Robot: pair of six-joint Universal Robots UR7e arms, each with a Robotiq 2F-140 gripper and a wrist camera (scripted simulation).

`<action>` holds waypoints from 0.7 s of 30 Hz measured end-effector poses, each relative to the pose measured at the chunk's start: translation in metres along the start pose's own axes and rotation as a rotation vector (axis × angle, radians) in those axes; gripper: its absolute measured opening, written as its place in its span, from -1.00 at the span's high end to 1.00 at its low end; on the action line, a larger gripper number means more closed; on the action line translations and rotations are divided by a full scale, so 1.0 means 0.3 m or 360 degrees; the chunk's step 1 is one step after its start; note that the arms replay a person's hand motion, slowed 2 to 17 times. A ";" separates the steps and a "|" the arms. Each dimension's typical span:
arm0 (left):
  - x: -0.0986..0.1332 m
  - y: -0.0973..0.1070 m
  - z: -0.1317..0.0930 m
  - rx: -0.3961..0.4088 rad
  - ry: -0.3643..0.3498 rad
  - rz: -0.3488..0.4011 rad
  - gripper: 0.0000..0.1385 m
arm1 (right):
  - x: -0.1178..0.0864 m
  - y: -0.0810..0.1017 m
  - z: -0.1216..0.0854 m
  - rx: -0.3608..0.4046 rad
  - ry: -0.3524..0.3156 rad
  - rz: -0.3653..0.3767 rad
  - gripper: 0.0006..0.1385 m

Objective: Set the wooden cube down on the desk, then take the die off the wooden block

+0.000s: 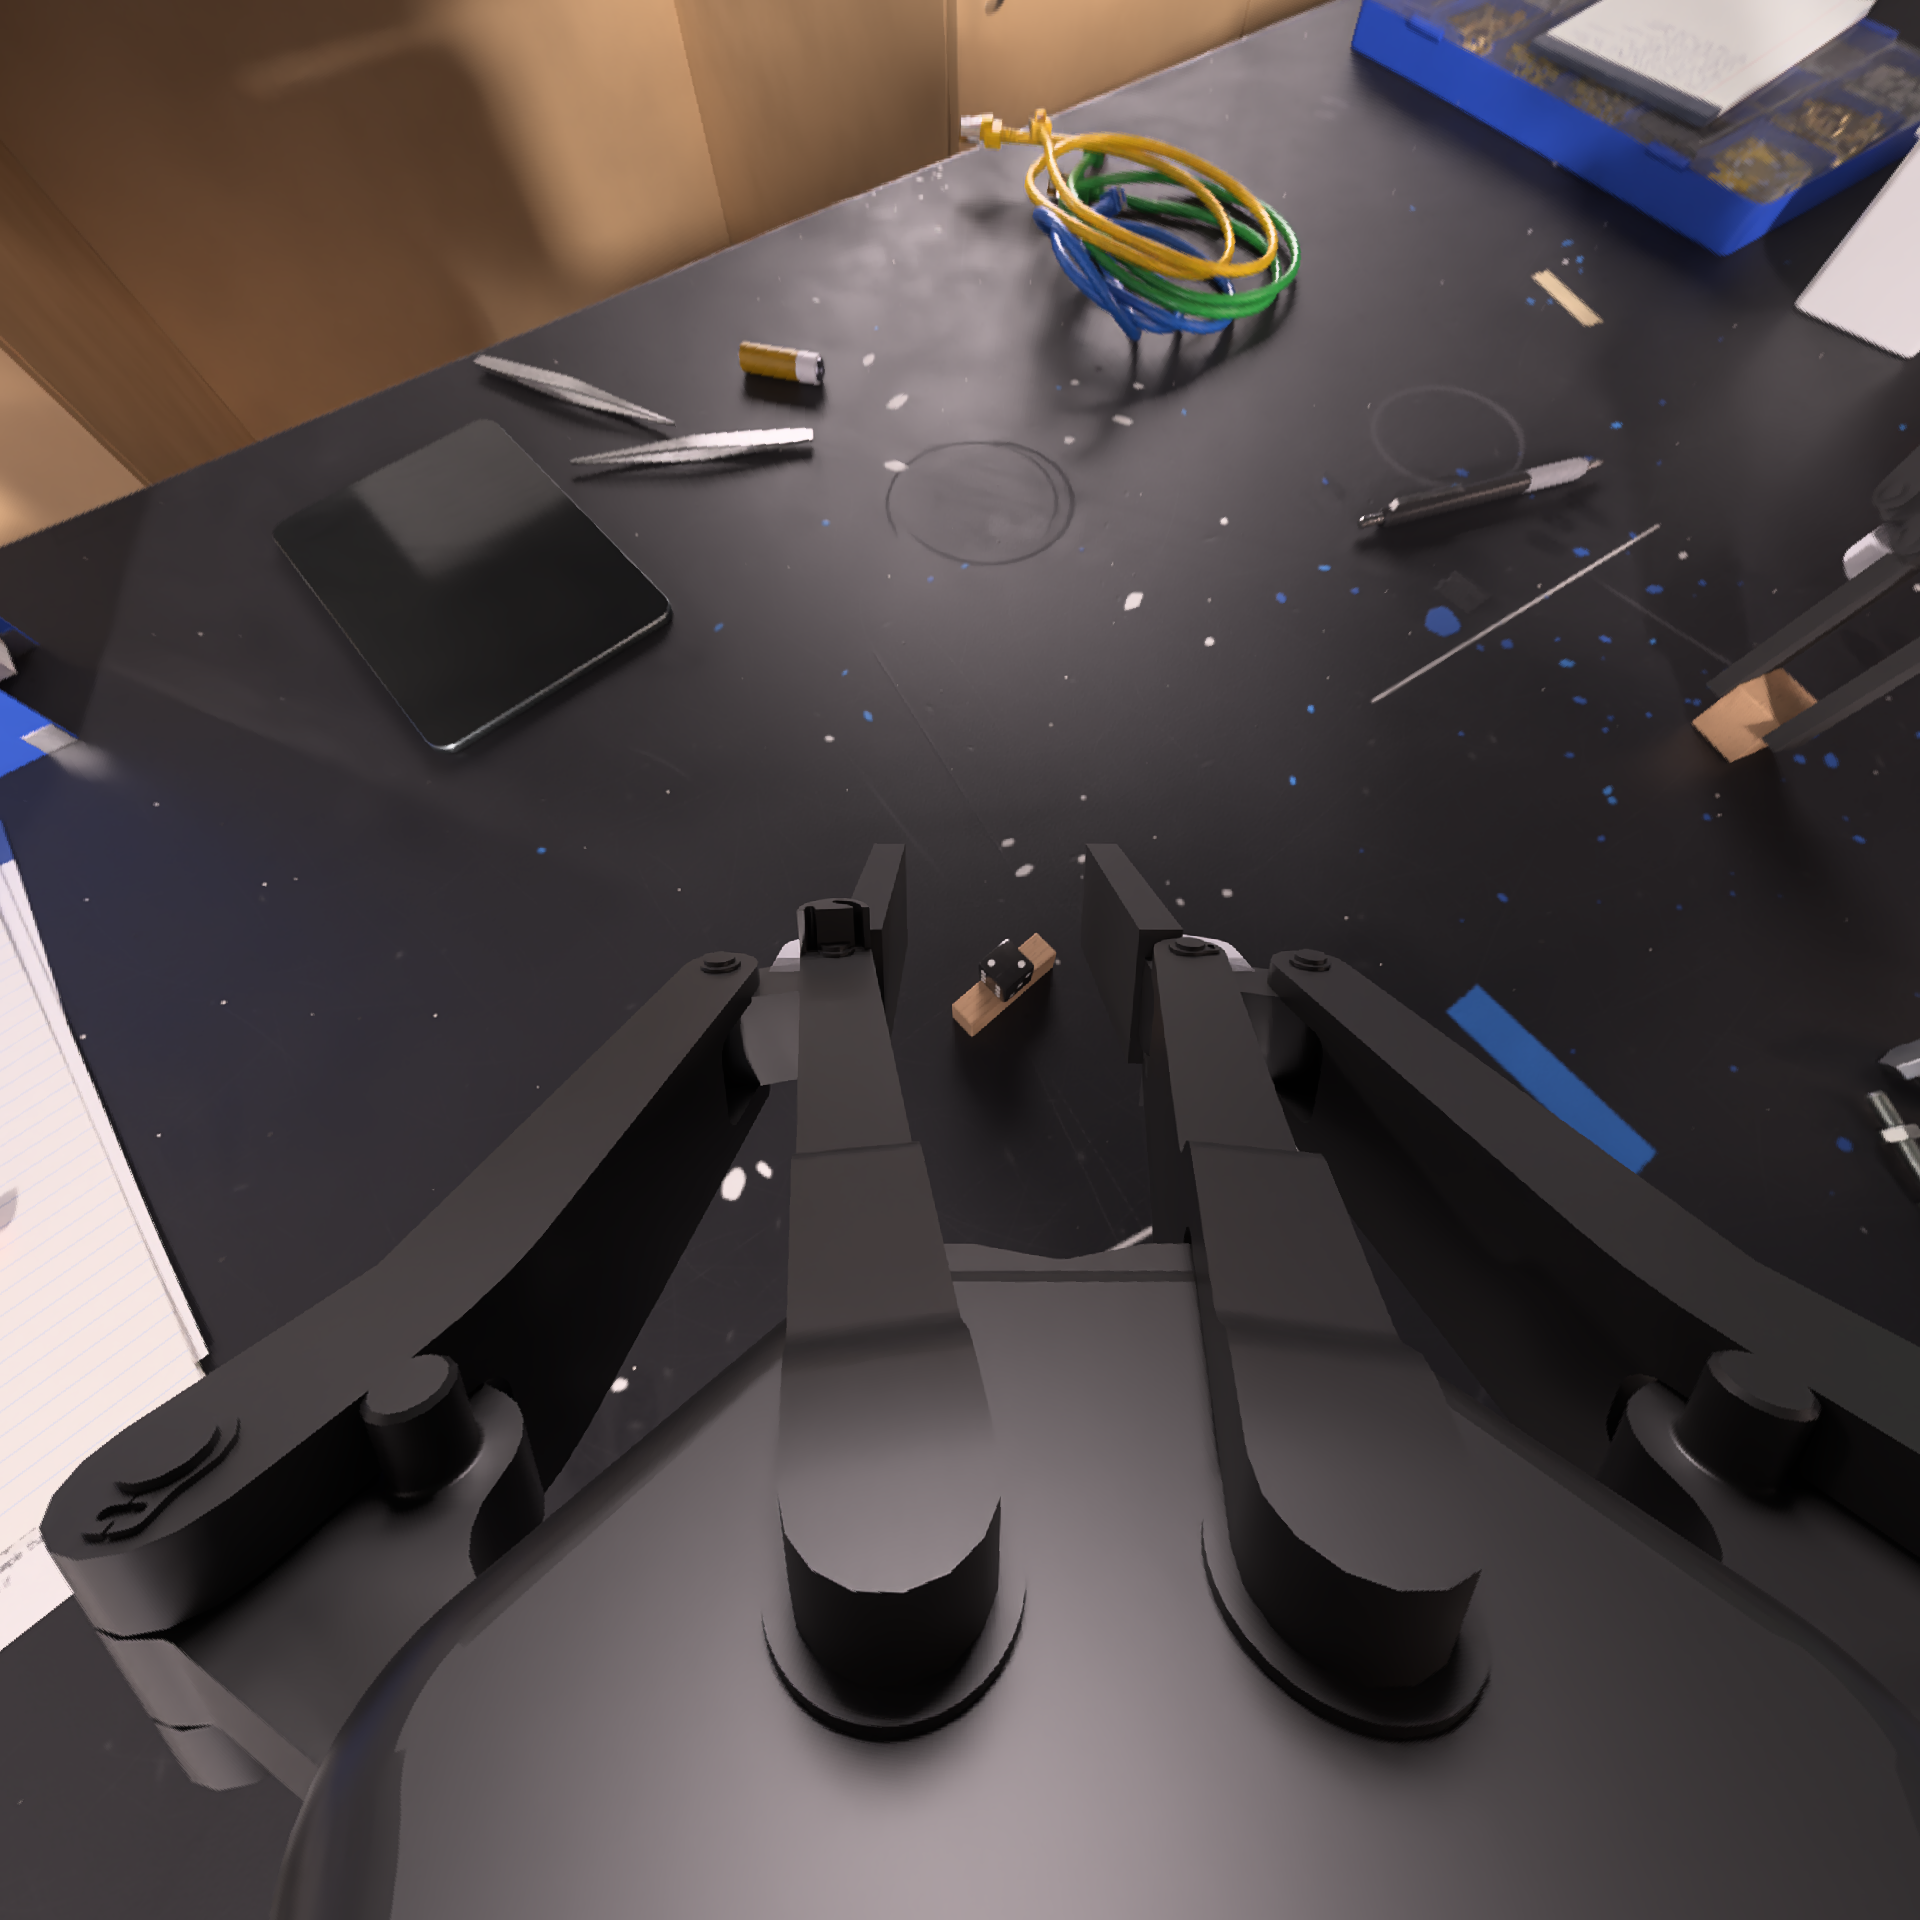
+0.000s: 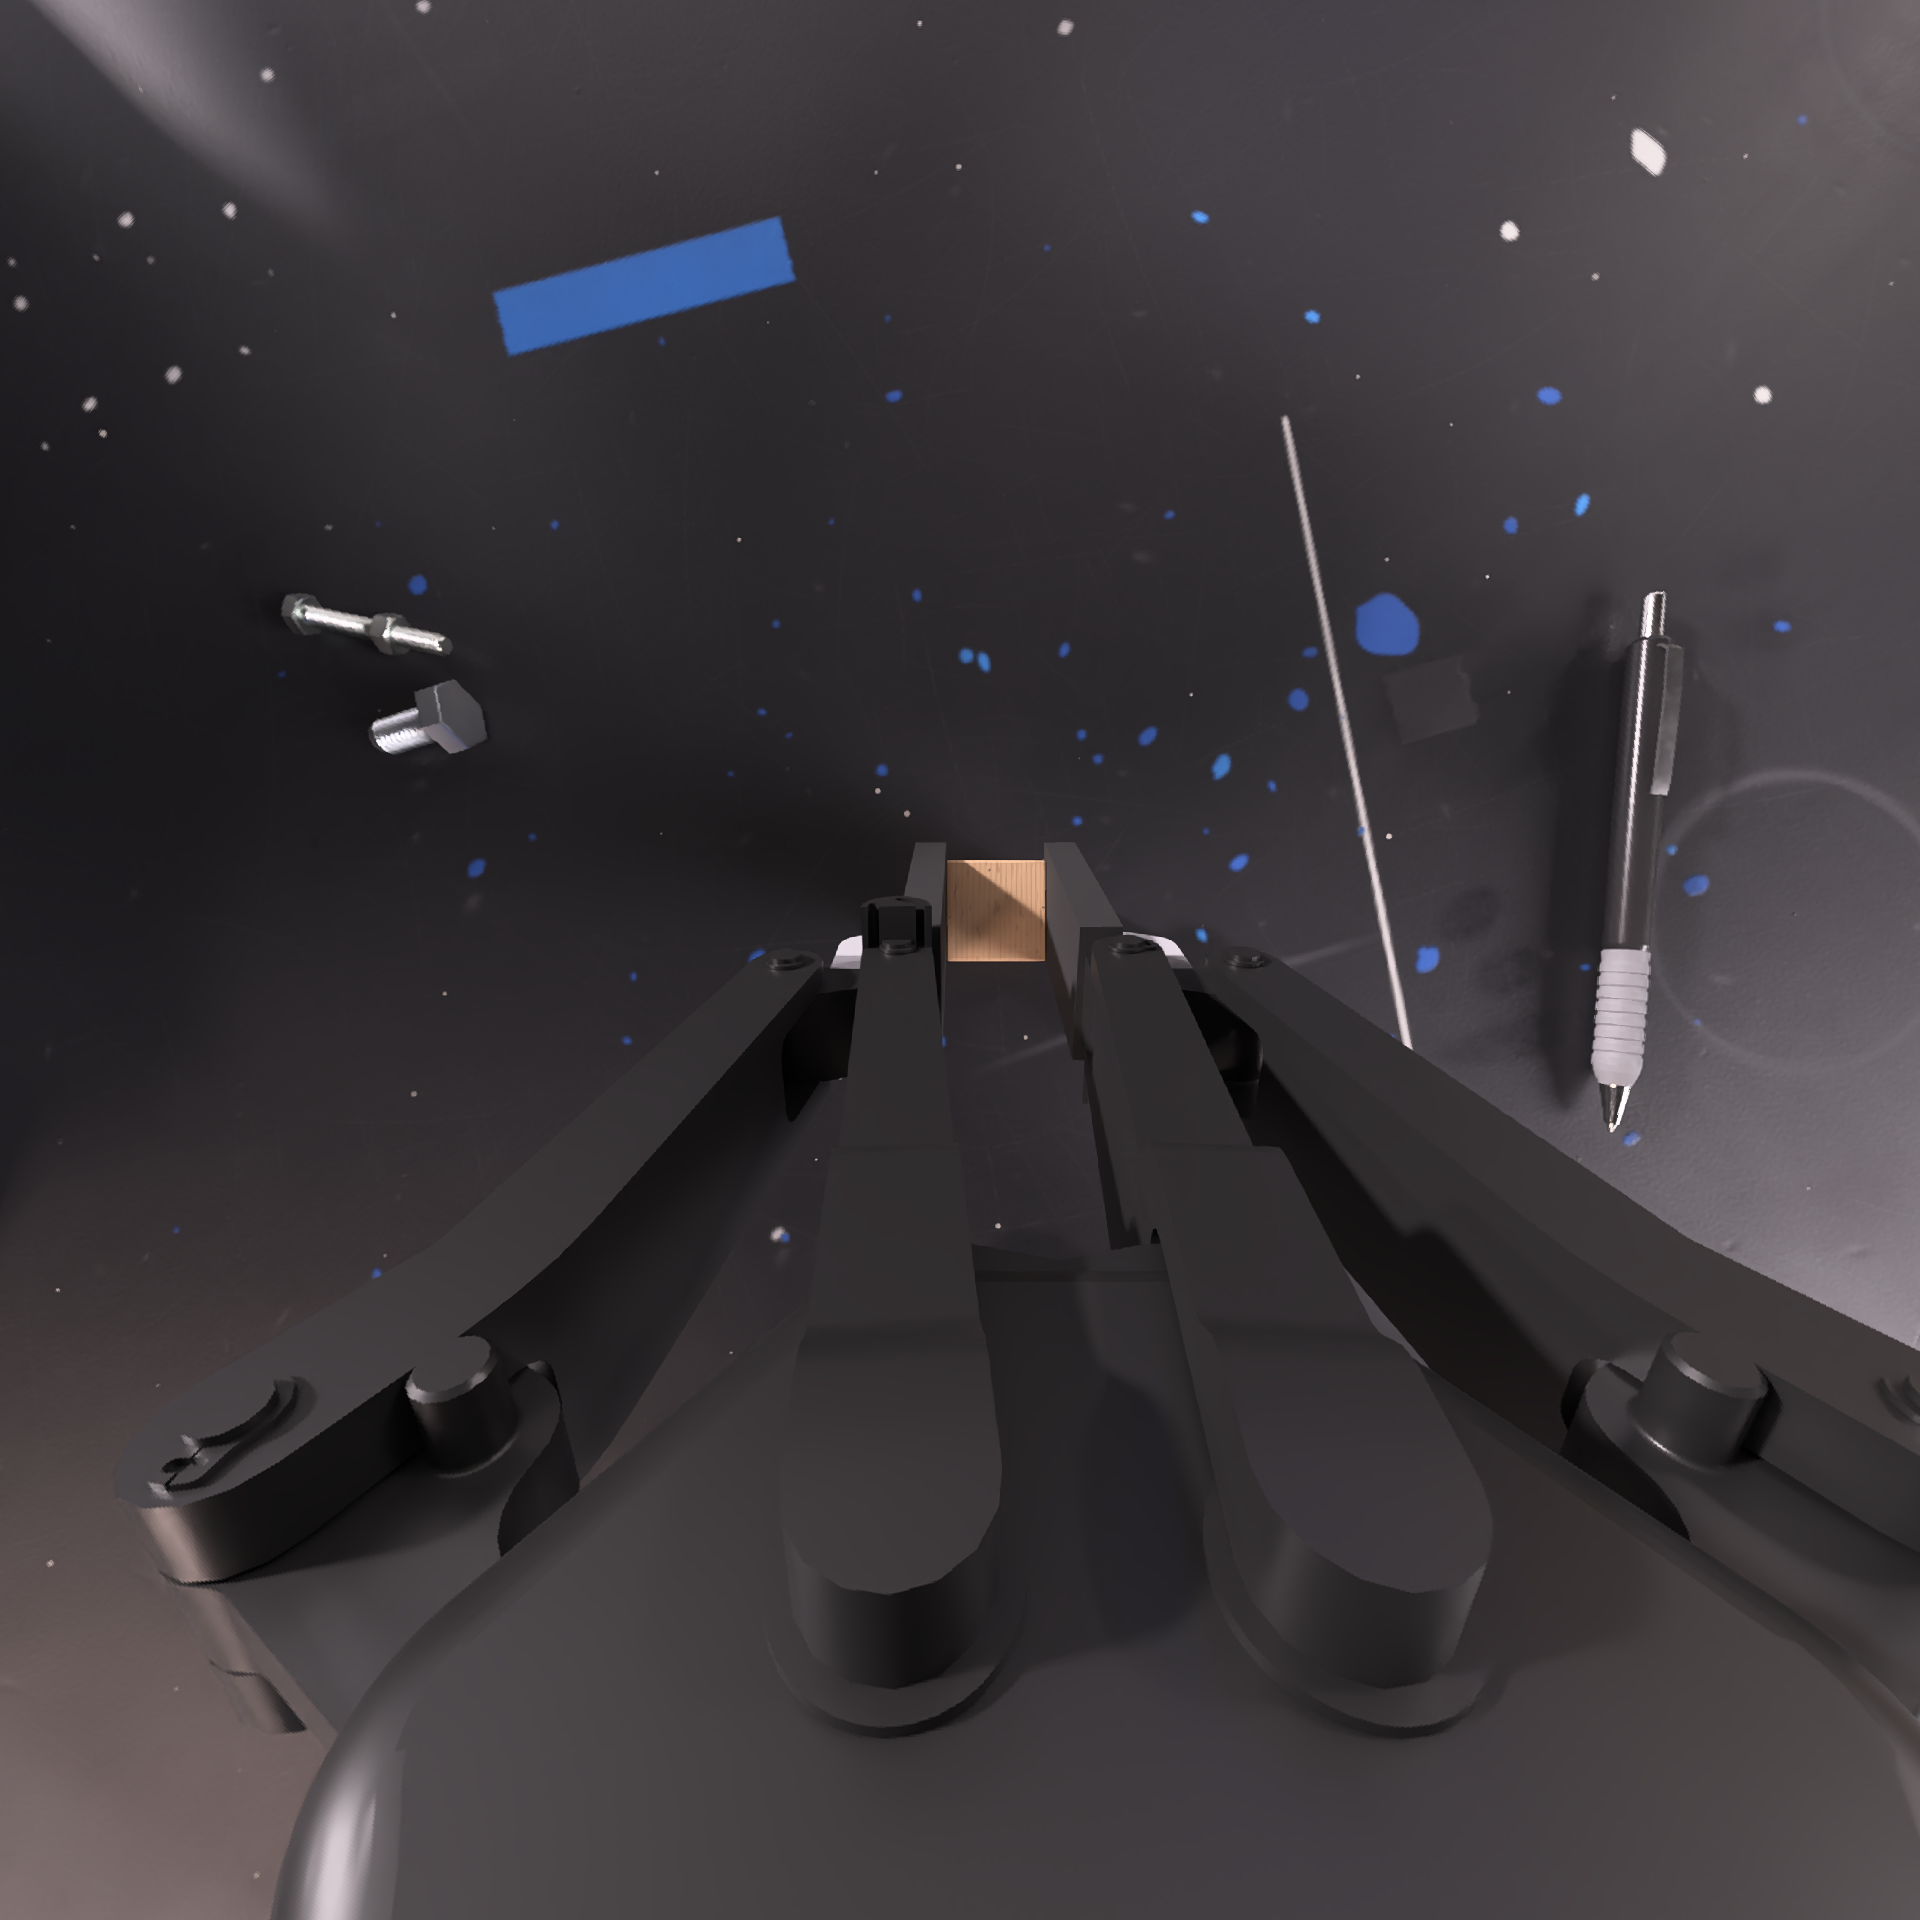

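A small black die (image 1: 1005, 967) with white pips sits on a light wooden block (image 1: 1004, 985) that lies on the dark desk (image 1: 1039, 675). My left gripper (image 1: 992, 883) is open and hovers above them, with the block and die showing between its fingers. My right gripper (image 2: 994, 883) is shut on the wooden cube (image 2: 994, 910) and holds it close over the desk (image 2: 935, 520). In the left wrist view the right gripper's fingers (image 1: 1829, 665) and the cube (image 1: 1745, 717) show at the right edge, near the desk surface.
Left wrist view: a black tablet (image 1: 473, 582), two tweezers (image 1: 691, 449), a battery (image 1: 781, 364), coiled cables (image 1: 1164, 234), a pen (image 1: 1475, 494), a thin rod (image 1: 1517, 613), a blue parts box (image 1: 1642, 114), a blue tape strip (image 1: 1548, 1075), a notepad (image 1: 62, 1247). Right wrist view: two bolts (image 2: 364, 623), a pen (image 2: 1636, 852), a rod (image 2: 1345, 727).
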State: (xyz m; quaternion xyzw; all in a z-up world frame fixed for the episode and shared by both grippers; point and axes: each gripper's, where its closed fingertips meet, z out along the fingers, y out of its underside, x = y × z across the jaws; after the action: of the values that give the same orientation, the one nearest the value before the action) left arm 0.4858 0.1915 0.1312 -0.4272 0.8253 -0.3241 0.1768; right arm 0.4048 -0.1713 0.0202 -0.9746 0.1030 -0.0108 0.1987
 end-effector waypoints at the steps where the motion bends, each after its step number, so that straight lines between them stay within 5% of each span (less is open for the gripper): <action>1: -0.004 0.007 0.006 -0.0014 0.0007 0.0003 0.34 | 0.000 0.000 -0.001 0.0007 -0.0005 0.0005 0.65; 21: -0.025 0.105 0.091 -0.0211 0.0227 0.0182 0.41 | -0.015 -0.029 -0.078 0.0355 -0.0089 0.0121 0.57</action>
State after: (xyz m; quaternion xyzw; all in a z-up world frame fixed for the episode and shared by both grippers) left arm 0.4870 0.2006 0.0898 -0.3661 0.8785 -0.2878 0.1073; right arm 0.4006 -0.1716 0.0453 -0.9417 0.1326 0.0124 0.3090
